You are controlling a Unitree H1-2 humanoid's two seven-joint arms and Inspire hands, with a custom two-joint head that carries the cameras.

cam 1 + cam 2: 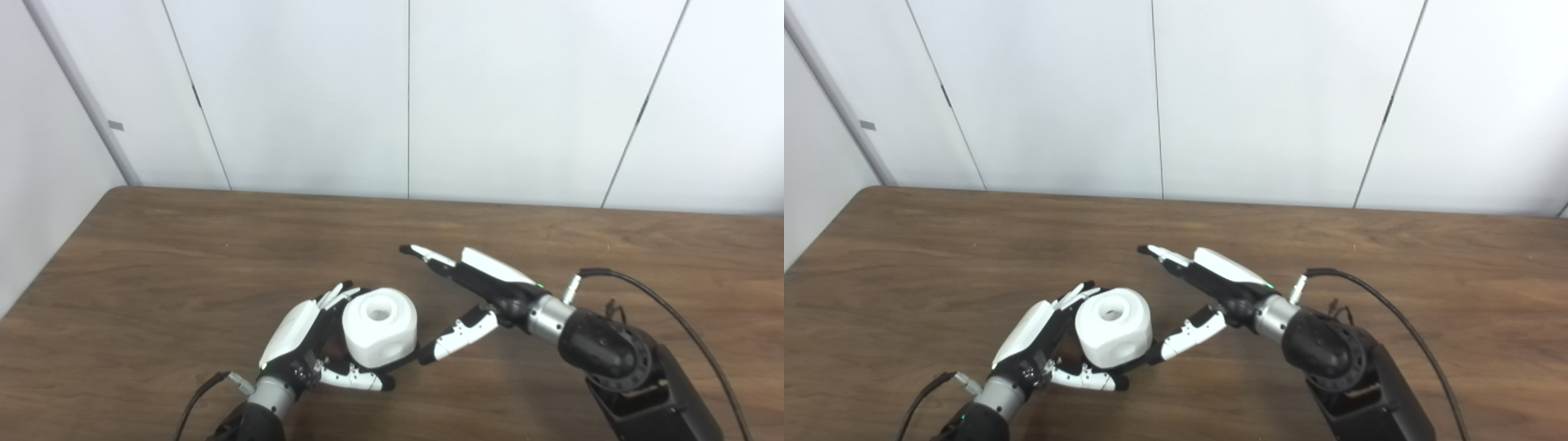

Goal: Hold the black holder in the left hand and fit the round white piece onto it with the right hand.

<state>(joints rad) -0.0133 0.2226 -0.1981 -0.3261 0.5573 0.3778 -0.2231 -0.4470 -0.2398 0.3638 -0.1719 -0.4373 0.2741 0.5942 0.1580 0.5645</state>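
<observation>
I see the left robot hand cupped around the round white piece near the bench's front edge, fingers and thumb clasping its sides. My right robot hand holds nothing, fingers spread, thumb tip just beside the piece's right side.

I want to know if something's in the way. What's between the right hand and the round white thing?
Only bare brown wooden table; right hand, round white piece, both views.

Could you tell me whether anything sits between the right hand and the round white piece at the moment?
Nothing visible does. The right hand is open just right of the white piece, which the left hand cradles; only bare table surrounds them.
</observation>
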